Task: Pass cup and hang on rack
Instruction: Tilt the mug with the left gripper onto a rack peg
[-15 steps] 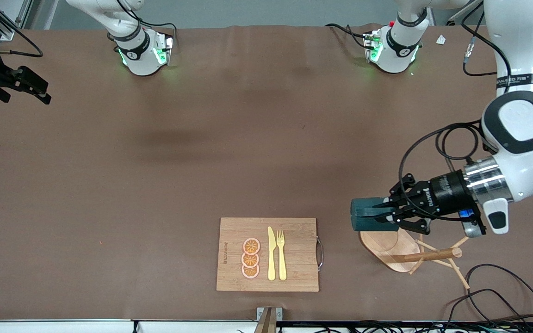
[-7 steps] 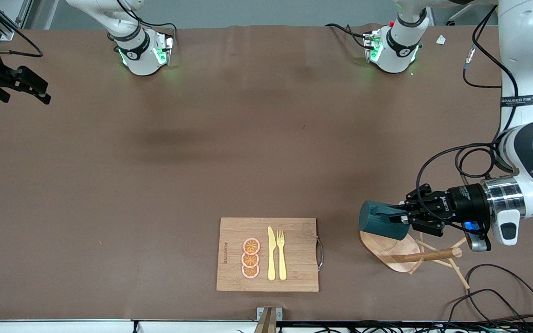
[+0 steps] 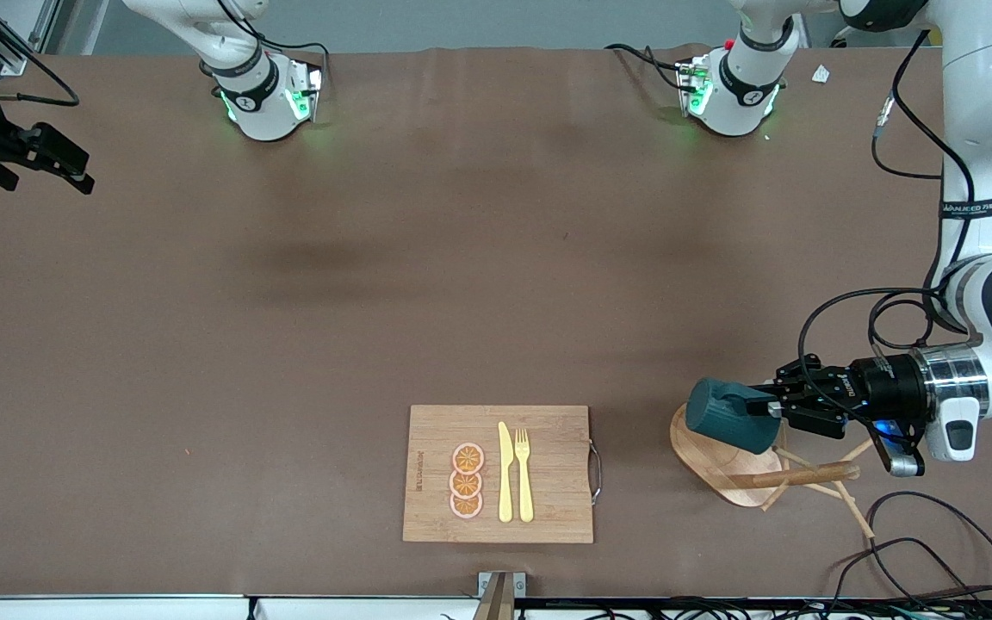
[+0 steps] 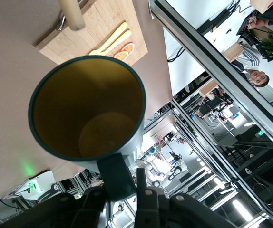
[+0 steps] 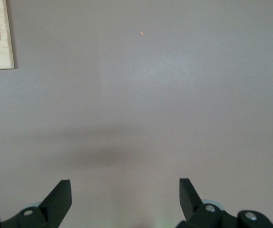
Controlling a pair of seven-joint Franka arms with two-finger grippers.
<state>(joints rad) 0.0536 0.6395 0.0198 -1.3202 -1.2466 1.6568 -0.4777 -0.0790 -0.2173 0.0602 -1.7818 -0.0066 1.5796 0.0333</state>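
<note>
Rack (image 3: 733, 461) stands on worktop (image 3: 289, 344) near front edge, toward the left arm's end, beside cutting board (image 3: 496, 474). Left gripper (image 3: 776, 409) over rack base, fingers pinched on handle of cup (image 3: 728, 415); cup lies sideways in the air, mouth toward the wrist camera. Right gripper (image 5: 124, 197) waits above bare worktop, fingers spread wide.

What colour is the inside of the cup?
Yellowish-tan inside the cup, with a dark teal rim; the left wrist view shows it best.
</note>
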